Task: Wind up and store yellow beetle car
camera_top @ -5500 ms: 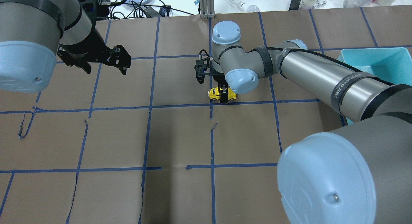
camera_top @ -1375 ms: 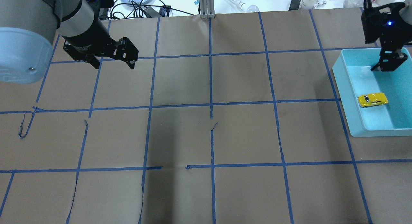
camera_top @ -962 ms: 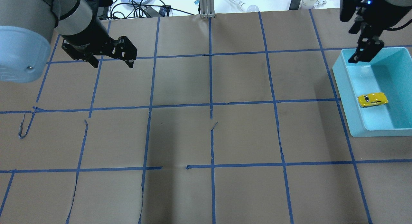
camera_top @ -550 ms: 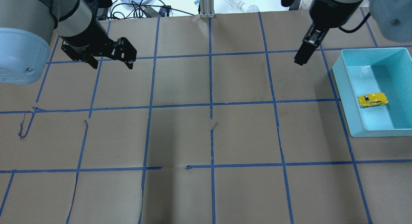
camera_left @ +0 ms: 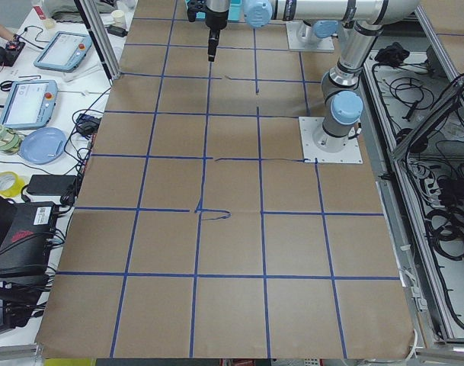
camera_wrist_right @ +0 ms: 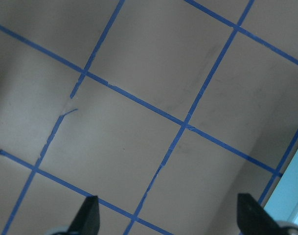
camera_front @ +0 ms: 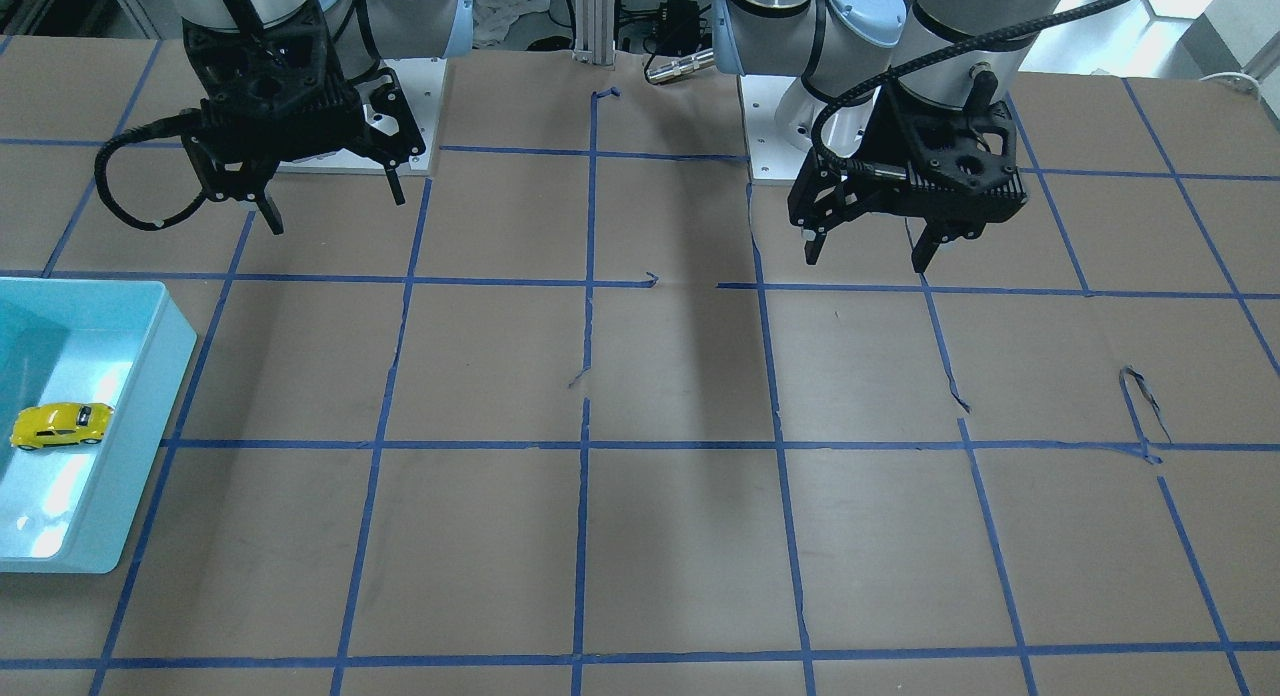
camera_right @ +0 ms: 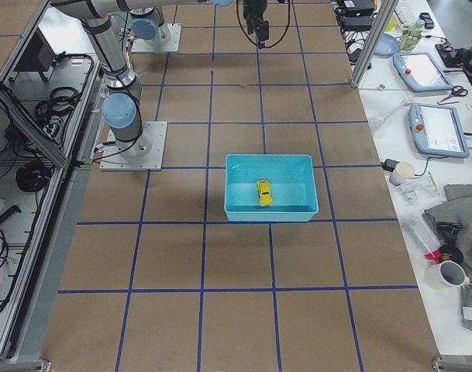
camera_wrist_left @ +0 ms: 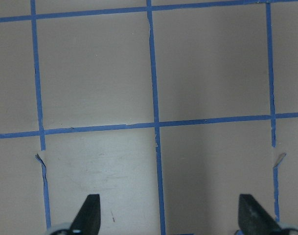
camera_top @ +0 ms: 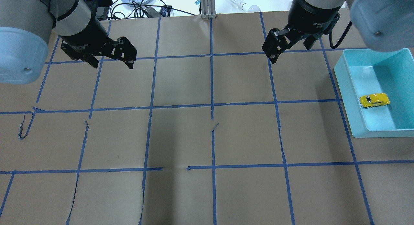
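The yellow beetle car (camera_top: 374, 100) lies on its wheels inside the teal bin (camera_top: 343, 86) at the table's right edge. It also shows in the front view (camera_front: 60, 424) and the right side view (camera_right: 263, 192). My right gripper (camera_top: 291, 50) is open and empty, hanging above the brown table left of the bin and clear of it. Its wrist view (camera_wrist_right: 169, 215) shows only taped paper and a sliver of the bin. My left gripper (camera_top: 113, 65) is open and empty above the far left of the table, seen also in the front view (camera_front: 867, 261).
The table is brown paper with a blue tape grid, with torn tape ends near the middle (camera_top: 215, 125) and left (camera_top: 22, 129). An aluminium post (camera_top: 207, 5) and cables (camera_top: 142, 8) stand at the far edge. The robot bases (camera_front: 400, 106) sit on the near side.
My right gripper has left the space over the teal bin and swung left over the table. The car stays in the bin. The left gripper has barely moved.
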Robot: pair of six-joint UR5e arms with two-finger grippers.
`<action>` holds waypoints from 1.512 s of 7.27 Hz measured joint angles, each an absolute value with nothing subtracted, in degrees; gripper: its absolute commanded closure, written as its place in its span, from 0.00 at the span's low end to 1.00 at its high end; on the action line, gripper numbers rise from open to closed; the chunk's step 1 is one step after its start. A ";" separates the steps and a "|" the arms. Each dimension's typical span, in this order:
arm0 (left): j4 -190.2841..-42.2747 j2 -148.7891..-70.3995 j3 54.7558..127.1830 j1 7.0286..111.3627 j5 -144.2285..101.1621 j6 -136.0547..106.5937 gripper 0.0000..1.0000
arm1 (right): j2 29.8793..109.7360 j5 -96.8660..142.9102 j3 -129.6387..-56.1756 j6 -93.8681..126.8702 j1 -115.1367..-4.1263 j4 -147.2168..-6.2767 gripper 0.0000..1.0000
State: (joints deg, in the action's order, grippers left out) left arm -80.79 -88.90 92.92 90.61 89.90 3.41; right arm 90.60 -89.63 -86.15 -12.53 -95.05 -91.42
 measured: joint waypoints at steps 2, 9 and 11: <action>-80.77 -89.08 92.83 90.68 90.10 3.46 0.00 | 92.06 -90.19 -86.21 -4.60 -94.14 -88.40 0.00; -80.86 -89.12 92.20 90.73 90.09 4.39 0.00 | 92.72 -90.77 -86.38 1.32 -94.04 -87.83 0.00; -80.86 -89.12 92.20 90.79 90.12 4.39 0.00 | 92.72 -90.51 -86.37 1.32 -94.10 -87.94 0.00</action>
State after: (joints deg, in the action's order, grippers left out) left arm -80.86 -89.12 92.20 90.79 90.12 4.39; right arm 92.72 -90.51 -86.37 1.32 -94.10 -87.94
